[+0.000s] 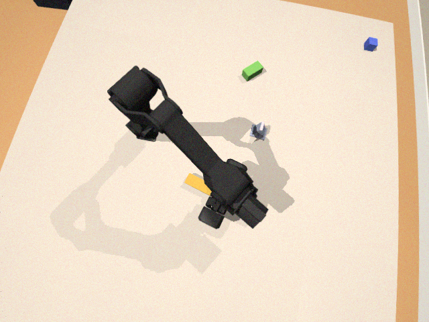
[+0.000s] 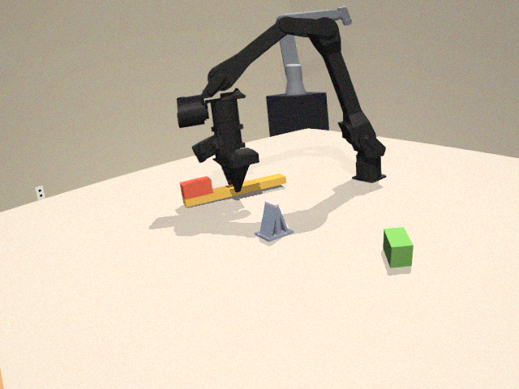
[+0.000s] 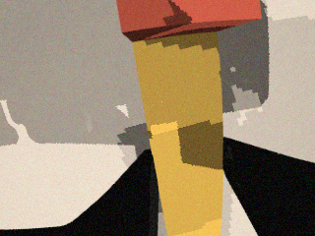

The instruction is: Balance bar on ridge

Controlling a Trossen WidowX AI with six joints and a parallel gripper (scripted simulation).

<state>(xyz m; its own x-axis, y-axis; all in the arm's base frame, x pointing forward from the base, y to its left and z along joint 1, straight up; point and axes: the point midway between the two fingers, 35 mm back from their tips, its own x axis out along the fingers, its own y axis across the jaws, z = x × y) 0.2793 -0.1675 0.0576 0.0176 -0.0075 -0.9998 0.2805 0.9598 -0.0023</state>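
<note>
The yellow bar (image 1: 196, 182) (image 2: 264, 182) (image 3: 179, 84) lies low along the table, with no clear gap beneath it. A red block (image 2: 195, 188) (image 3: 217, 11) sits on its far-left end in the exterior view; the arm hides that end in the top view. My gripper (image 2: 235, 188) (image 3: 185, 151) points down and is shut on the bar near mid-length, a finger on each side, short of the red block. The grey-blue ridge (image 1: 258, 131) (image 2: 268, 220) stands upright and apart from the bar, nearer the exterior camera, with nothing on its top.
A green block (image 1: 253, 70) (image 2: 397, 247) lies beyond the ridge from the bar. A small blue block (image 1: 371, 44) is near the table's far-right corner in the top view. A grey arm on a black box (image 2: 298, 115) stands behind the table in the exterior view.
</note>
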